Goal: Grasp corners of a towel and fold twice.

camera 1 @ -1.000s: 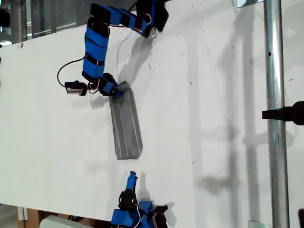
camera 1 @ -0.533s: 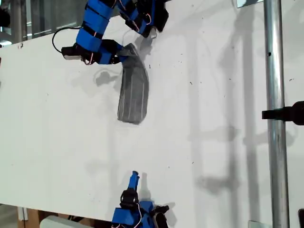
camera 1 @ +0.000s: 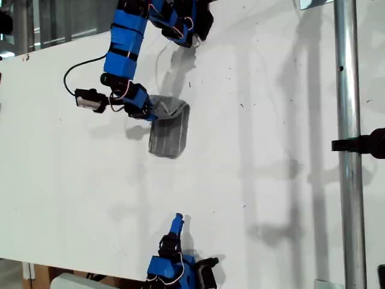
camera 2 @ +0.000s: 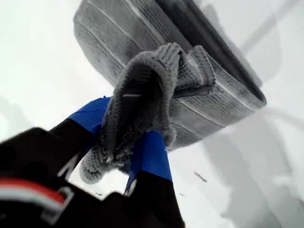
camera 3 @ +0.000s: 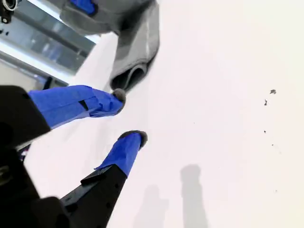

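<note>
The grey striped towel lies as a short folded bundle on the white table, in the upper middle of the exterior view. My first gripper is shut on a bunched end of it, with its corners hidden in the wad. In the first wrist view that wad sits between the blue fingers, above the folded layers. My second gripper stands open at the exterior view's bottom edge, well apart from the towel. In its own view the second gripper is empty, and the towel's looped fold lies beyond.
A vertical metal pole with a black clamp stands at the exterior view's right. A black cable loops beside the first arm. The table's edge runs along the exterior view's upper left and bottom.
My first gripper lifted the towel's end, then came back down over the rest, and the long strip is now a short doubled bundle. My second gripper shifted slightly.
</note>
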